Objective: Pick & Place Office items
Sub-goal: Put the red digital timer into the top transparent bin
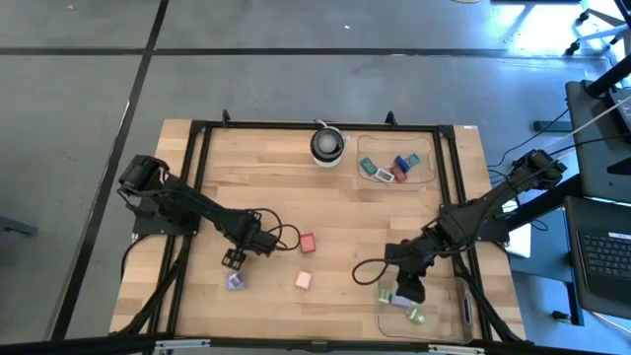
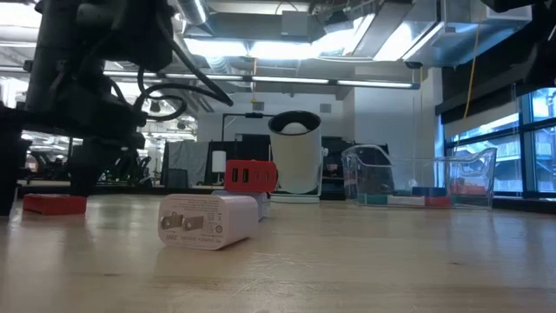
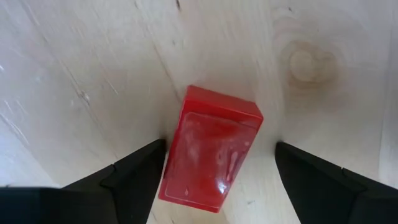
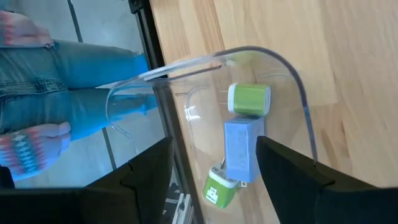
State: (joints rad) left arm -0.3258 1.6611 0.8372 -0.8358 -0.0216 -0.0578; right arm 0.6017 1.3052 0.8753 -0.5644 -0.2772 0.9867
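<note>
- Clock directions read on the overhead view, with 12 o'clock at the table's far edge.
- The left gripper (image 1: pixel 234 258) hangs low over the wooden table (image 1: pixel 266 187) at about 8 o'clock from its centre. Its fingers (image 3: pixel 134 180) are spread on either side of a glossy red rectangular block (image 3: pixel 211 149) lying flat on the wood. One finger is right at the block's edge and the other stands clear of it.
- The right gripper (image 1: pixel 407 289) sits at about 4 o'clock, at the 11 o'clock corner of the near clear plastic tray (image 1: pixel 463 316). Its fingers (image 4: pixel 155 165) are spread and hold nothing.
- Inside that tray lie a lilac rectangular block (image 4: pixel 241 148) and two green blocky pieces, one (image 4: pixel 249 98) at each end of it, the second (image 4: pixel 221 186) nearest the gripper.
- Loose on the table: a small red block (image 1: pixel 308 242) just at 3 o'clock of the left gripper, a pale pink block (image 1: pixel 304 280) at its 4 o'clock, and a lilac block (image 1: pixel 236 283) just at its 6 o'clock.
- A second clear plastic tray (image 1: pixel 434 158) at 1 o'clock holds teal, blue and red pieces (image 1: pixel 399 166).
- A round white-and-black cup-like object (image 1: pixel 328 144) stands at 12 o'clock, just beside that tray.
- Beyond the near tray's edge, a person in blue jeans (image 4: pixel 74 68) stands with a hand (image 4: pixel 37 134) hanging down.
</note>
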